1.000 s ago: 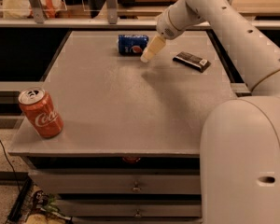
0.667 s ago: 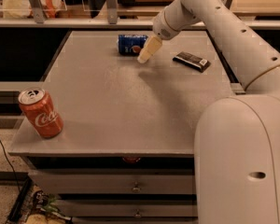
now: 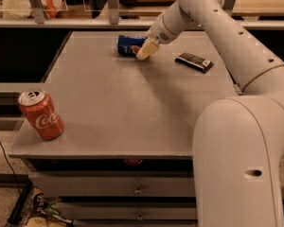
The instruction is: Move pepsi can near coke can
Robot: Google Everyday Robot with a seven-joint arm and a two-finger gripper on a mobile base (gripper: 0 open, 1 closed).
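Your pepsi can [image 3: 129,47] lies on its side close to the far edge of the counter [image 3: 132,112], about midway along that edge. The gripper [image 3: 147,50] sits right against the can's right end, the arm reaching in from the right side; you cannot tell from here how the jaws stand. The coke can [image 3: 40,114] stands upright at the near left corner, well apart from the pepsi can. A flat black packet [image 3: 193,62] lies towards the far right corner
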